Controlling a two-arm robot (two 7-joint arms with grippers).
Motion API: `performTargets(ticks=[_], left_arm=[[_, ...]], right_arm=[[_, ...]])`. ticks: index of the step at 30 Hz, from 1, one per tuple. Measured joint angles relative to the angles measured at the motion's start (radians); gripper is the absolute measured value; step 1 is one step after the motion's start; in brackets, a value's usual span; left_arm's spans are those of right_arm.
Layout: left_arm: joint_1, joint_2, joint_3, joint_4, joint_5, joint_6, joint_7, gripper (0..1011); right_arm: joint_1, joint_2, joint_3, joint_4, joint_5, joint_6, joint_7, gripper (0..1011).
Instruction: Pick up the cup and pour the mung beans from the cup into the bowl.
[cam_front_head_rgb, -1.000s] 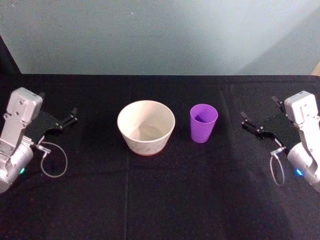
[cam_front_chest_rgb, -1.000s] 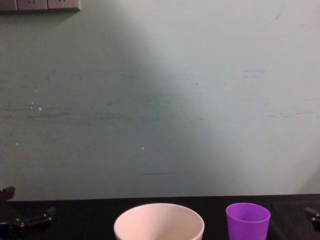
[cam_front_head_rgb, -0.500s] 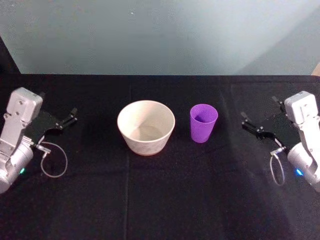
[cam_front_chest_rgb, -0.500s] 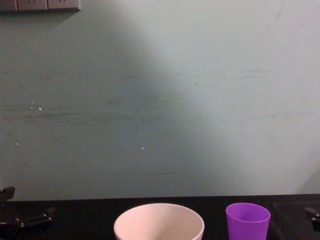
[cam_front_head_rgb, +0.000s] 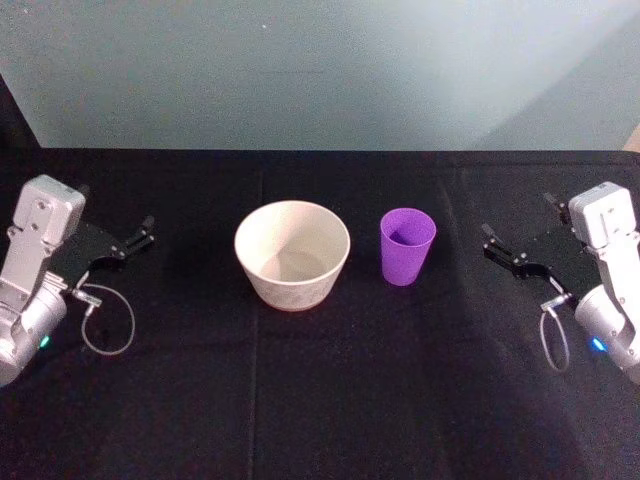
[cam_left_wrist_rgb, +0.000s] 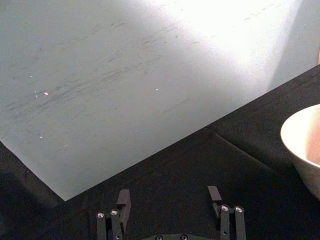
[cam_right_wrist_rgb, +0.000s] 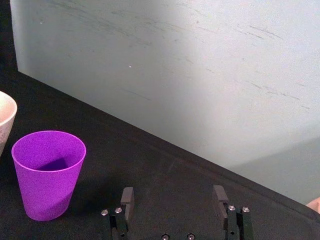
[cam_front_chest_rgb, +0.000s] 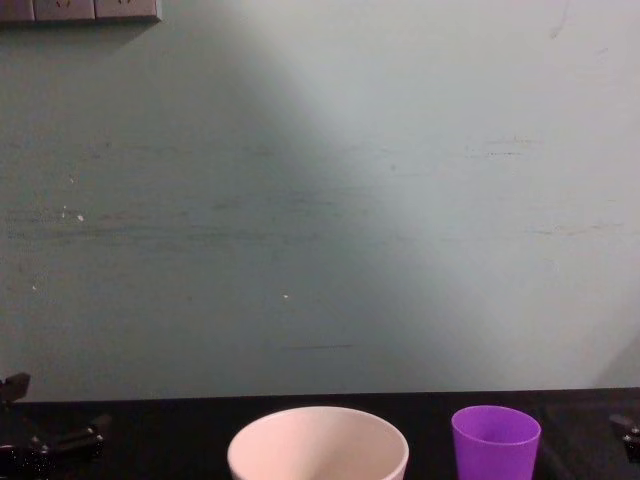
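judging progress, i saw nothing done: small purple plastic cup (cam_front_head_rgb: 407, 245) stood beside round cream-white bowl (cam_front_head_rgb: 290, 285); left gripper (cam_left_wrist_rgb: 168, 194), right gripper (cam_right_wrist_rgb: 173, 194) gaped empty.

A black cloth covers the bench (cam_front_head_rgb: 320, 420), with a faint fold line (cam_front_head_rgb: 253, 400) running front to back, a little left of centre. Behind it rises a pale blue-green wall (cam_front_head_rgb: 320, 70), scuffed with thin dark streaks (cam_front_chest_rgb: 500, 150) and a few white specks (cam_front_chest_rgb: 70, 214), its left part in shadow. High up at the left sits a grey socket plate (cam_front_chest_rgb: 80, 10).
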Motion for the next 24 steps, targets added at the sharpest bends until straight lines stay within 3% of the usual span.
performTargets(ticks=[15,24], left_arm=[[0.000,0.000,0.000,0.000,0.000,0.000,0.000,1000],[0.000,0.000,0.000,0.000,0.000,0.000,0.000,1000]], right_arm=[[0.000,0.000,0.000,0.000,0.000,0.000,0.000,1003],[-0.052,-0.007,0.022,-0.033,-0.001,-0.009,0.015,1003]])
